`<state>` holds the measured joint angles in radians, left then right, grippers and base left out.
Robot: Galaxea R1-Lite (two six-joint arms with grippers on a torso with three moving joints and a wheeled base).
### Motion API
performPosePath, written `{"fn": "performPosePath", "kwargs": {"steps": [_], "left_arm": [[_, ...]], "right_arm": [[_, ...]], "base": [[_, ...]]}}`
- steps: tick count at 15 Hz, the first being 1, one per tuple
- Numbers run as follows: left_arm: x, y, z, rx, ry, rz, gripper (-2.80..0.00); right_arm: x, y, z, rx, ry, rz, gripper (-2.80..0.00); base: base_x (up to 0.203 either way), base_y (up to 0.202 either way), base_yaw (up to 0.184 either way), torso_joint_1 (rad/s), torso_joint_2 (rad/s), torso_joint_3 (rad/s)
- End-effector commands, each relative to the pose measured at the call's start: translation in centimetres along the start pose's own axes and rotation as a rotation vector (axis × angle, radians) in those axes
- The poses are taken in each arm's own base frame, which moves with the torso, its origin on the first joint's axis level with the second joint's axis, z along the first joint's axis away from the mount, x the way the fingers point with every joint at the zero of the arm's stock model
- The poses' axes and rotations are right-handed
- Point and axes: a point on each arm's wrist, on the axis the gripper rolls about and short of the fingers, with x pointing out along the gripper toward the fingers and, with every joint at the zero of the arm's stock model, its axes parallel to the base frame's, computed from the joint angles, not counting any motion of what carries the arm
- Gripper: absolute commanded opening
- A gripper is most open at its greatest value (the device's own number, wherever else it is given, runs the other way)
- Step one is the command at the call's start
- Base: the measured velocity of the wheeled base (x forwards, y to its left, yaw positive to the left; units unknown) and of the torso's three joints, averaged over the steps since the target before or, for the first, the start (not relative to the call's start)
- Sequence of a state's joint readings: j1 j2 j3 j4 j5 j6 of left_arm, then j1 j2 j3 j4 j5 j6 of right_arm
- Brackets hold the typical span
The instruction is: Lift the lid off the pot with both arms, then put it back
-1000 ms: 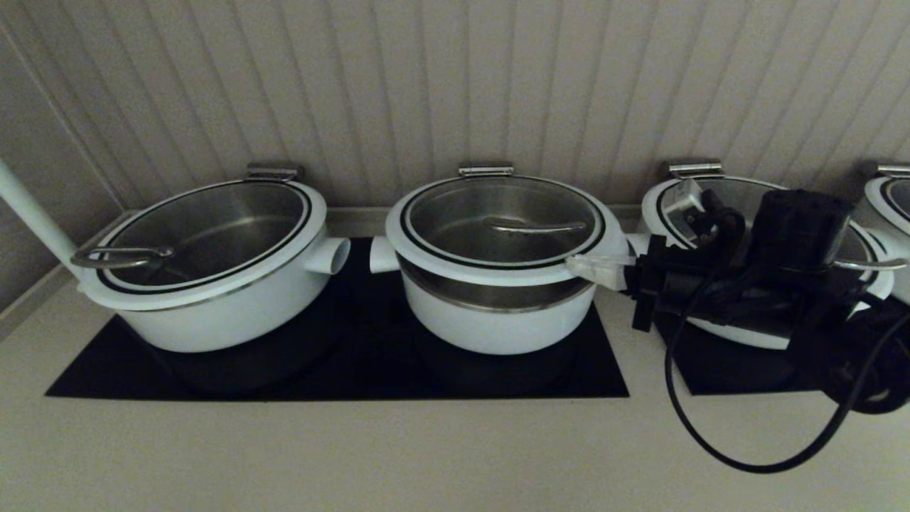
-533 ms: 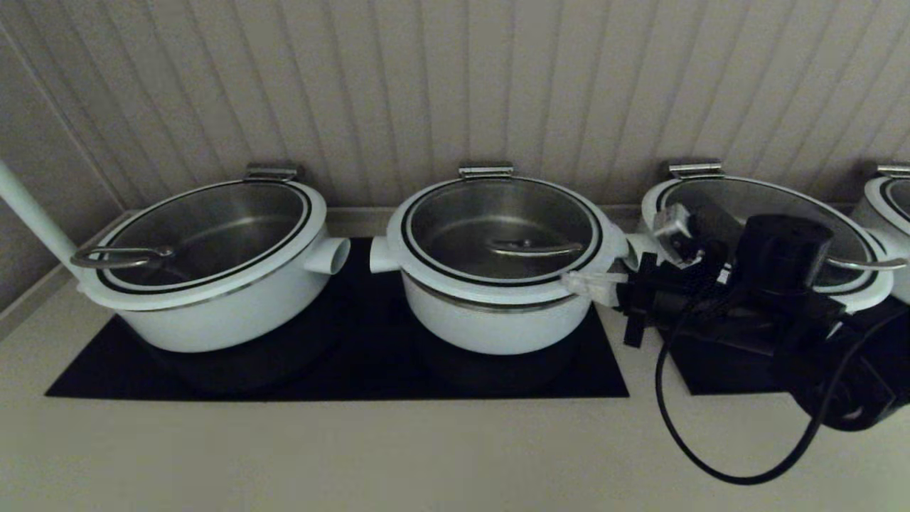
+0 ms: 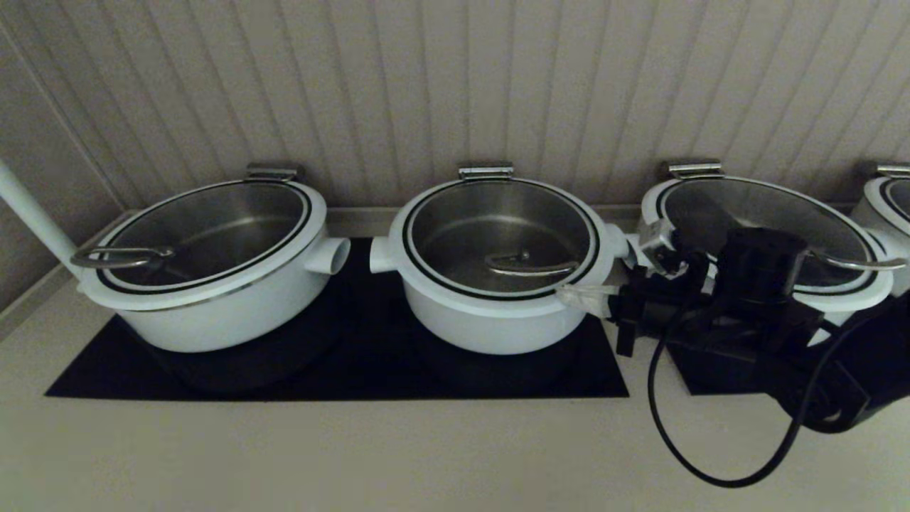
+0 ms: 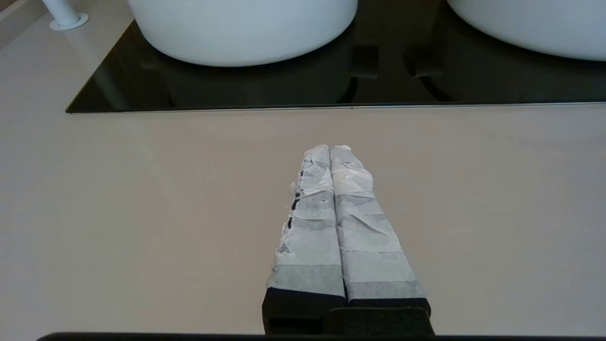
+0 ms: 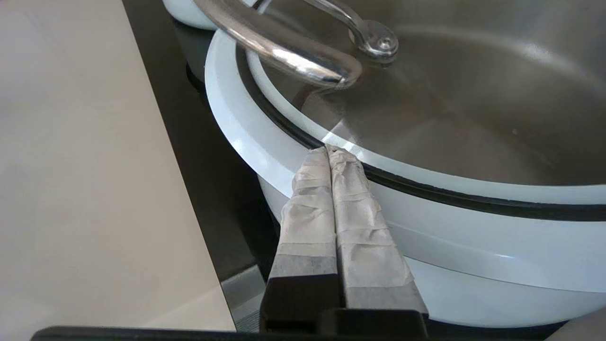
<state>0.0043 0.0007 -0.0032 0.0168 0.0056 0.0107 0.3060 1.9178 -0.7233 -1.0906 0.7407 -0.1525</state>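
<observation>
Where a second ago the glass lid (image 3: 501, 238) stood raised off the pot (image 3: 498, 313), baring a steel band, it now sits flat on the white rim at the frame's centre. The right gripper (image 3: 584, 296), fingers pressed together and empty, has come down with it, tips touching the lid's lower-right edge. The left gripper (image 4: 330, 149), clenched on nothing, hovers over the beige counter (image 4: 142, 213).
</observation>
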Motion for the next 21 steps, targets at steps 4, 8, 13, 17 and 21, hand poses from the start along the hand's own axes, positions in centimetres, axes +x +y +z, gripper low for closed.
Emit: {"fn": "performPosePath", "kwargs": {"steps": [4,8,13,17,21], "left_arm": [[0.0,0.0,0.0,0.000,0.000,0.001,-2.80],[0.0,0.0,0.0,0.000,0.000,0.001,-2.80],[0.0,0.0,0.0,0.000,0.000,0.001,-2.80],[0.0,0.0,0.0,0.000,0.000,0.001,-2.80],[0.0,0.0,0.0,0.000,0.000,0.001,-2.80]], "right_arm": [[-0.9,-0.5,-0.1,0.000,0.005,-0.038,-2.80],[-3.4,-0.3,1.2,-0.013,-0.006,-0.097,-2.80],[-7.0,2.0,6.0,-0.037,-0.033,-0.132,-2.80],[-10.9,5.3,11.4,-0.060,-0.077,-0.231,-2.80],[-16.2,8.9,16.0,-0.075,-0.137,-0.716,-2.80]], "base": [[0.000,0.000,0.000,0.000,0.00,0.000],[0.000,0.000,0.000,0.000,0.00,0.000],[0.000,0.000,0.000,0.000,0.00,0.000],[0.000,0.000,0.000,0.000,0.00,0.000],[0.000,0.000,0.000,0.000,0.00,0.000]]}}
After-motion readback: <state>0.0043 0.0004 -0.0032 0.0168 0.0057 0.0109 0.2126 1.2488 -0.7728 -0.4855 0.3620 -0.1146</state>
